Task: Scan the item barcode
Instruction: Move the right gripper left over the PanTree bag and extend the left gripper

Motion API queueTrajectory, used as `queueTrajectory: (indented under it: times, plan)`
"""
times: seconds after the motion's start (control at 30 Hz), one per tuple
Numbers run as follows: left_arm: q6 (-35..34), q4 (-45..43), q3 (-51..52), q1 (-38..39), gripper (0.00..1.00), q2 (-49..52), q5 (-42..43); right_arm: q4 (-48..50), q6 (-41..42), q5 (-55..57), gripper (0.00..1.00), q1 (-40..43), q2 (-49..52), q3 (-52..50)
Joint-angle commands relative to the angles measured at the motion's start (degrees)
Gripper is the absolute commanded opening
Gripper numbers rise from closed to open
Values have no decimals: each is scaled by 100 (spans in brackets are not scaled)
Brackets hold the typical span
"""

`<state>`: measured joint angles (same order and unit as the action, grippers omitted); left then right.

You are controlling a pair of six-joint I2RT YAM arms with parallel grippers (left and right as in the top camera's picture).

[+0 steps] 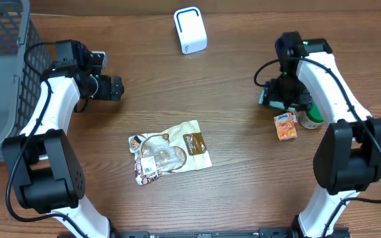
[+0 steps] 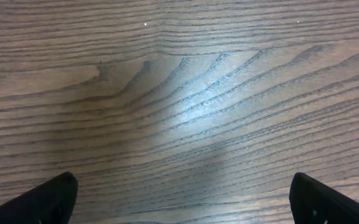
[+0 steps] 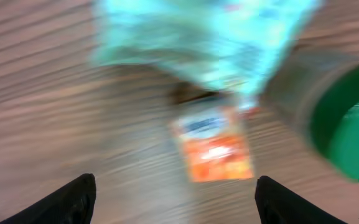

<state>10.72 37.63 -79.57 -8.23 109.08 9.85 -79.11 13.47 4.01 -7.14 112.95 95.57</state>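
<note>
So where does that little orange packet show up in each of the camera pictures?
Overhead: the orange packet lies flat on the right side of the wooden table.
Left wrist: not in it; only bare wood shows.
Right wrist: the packet sits near the centre, blurred.
Shared landmark: the green-capped container, just right of the packet in the overhead and right wrist views.

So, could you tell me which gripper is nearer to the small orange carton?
Right. The right gripper hangs close by the orange carton; the left gripper is far across the table, over bare wood.
</note>
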Motion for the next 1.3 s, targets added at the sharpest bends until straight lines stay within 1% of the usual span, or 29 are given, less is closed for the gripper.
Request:
queueTrajectory:
  times: [0.0, 0.1, 0.17, 0.37, 0.4, 0.43, 0.5, 0.57, 0.77, 0.8, 0.83, 0.87, 0.93, 1.0, 1.1, 1.27]
  plan:
    - [44, -17, -120, 39, 100, -192, 24, -70, -223, -1423, 83, -354, -426, 168]
    - [44, -17, -120, 39, 100, -192, 24, -111, -219, -2109, 83, -660, -428, 131]
    - [44, -17, -120, 39, 100, -192, 24, -90, -219, -2341, 83, -909, -428, 57]
    - [46, -39, -120, 39, 100, -192, 24, 109, -188, -2339, 86, -1591, -428, -153]
    - [46, -199, -120, 39, 100, -192, 22, 168, -188, -2337, 92, -1709, -428, -184]
    - [44, -400, -120, 39, 100, -192, 24, 214, -181, -2337, 94, -1805, -428, -203]
    - [44, -688, -120, 39, 100, -192, 24, 317, -146, -2337, 95, -1985, -428, -247]
    - [44, -787, -120, 39, 100, -192, 24, 387, -146, -2337, 100, -2124, -426, -264]
    - [-9, -765, -120, 44, 99, -192, 90, 411, -81, -2339, 100, -2420, -426, -267]
    - [-361, -590, -120, 44, 100, -192, 273, 411, -83, -2337, 100, -2461, -426, -267]
    - [-868, -221, -120, 44, 100, -195, 612, 415, -85, -2334, 100, -2487, -426, -267]
    - [-1235, 162, -120, 44, 100, -195, 846, 435, -85, -2317, 100, -2507, -426, -267]
    - [-1812, 612, -120, 44, 100, -173, 1054, 553, -83, -2319, 100, -2518, -426, -267]
    - [-1840, 994, -120, 44, 100, -173, 1543, 649, -83, -2319, 100, -2516, -426, -267]
    - [-1482, 1941, -120, 44, 100, -173, 2188, 678, -83, -2319, 100, -2518, -426, -267]
    - [-1366, 3106, -120, 44, 100, -173, 2323, 688, -85, -2317, 100, -2527, -426, -267]
